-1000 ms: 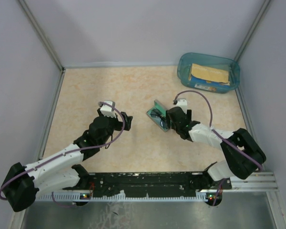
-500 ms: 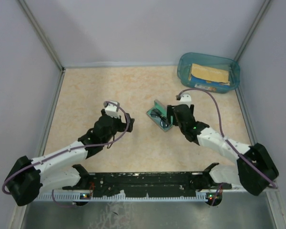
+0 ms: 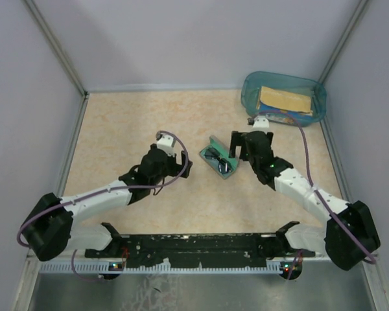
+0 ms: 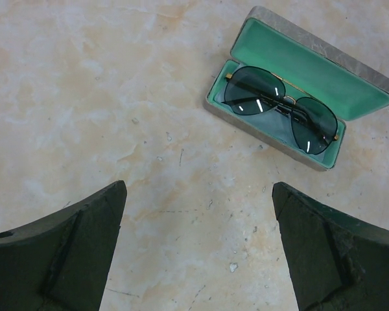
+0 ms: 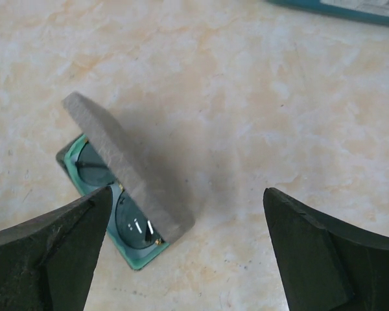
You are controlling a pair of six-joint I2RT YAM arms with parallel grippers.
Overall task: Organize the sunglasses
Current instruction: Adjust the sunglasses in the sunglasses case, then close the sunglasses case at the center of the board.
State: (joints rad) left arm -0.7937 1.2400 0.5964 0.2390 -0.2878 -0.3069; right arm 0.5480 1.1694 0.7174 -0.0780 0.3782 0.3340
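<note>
- The left fingers [image 4: 58, 259] stand wide apart with nothing between them, only bare tabletop [image 4: 84, 97] below.
- Compared with a second ago, the left arm has stretched forward and to the right, so these fingers are now nearer the case [image 4: 311, 65] but still short of it.
- The case lies ahead of the left fingertips, more on the side of the right-hand finger and clear of both.
- It is open: the green-lined lid is tipped back and the shallow base lies flat on the tabletop.
- The sunglasses [image 4: 282, 110] lie in the base with the dark lenses facing up. The temple arms look folded under the lenses, but the wrist view does not show this clearly.
- The right fingers [image 5: 45, 259] are also spread wide and hold nothing.
- In the right wrist view the case sits just ahead of the left-hand finger. Its grey lid stands tilted, back to the camera, and hides part of the lenses.
- A second ago the right fingers were over the case. Now they have drawn back to its far right side and no longer touch it.
- The case and the sunglasses have stayed where they were on the tabletop, between the two pairs of fingers.
- Well beyond the right fingers, in the far right corner, stands a teal bin [image 3: 247, 94] holding a flat yellow packet [image 3: 285, 100], unchanged.
</note>
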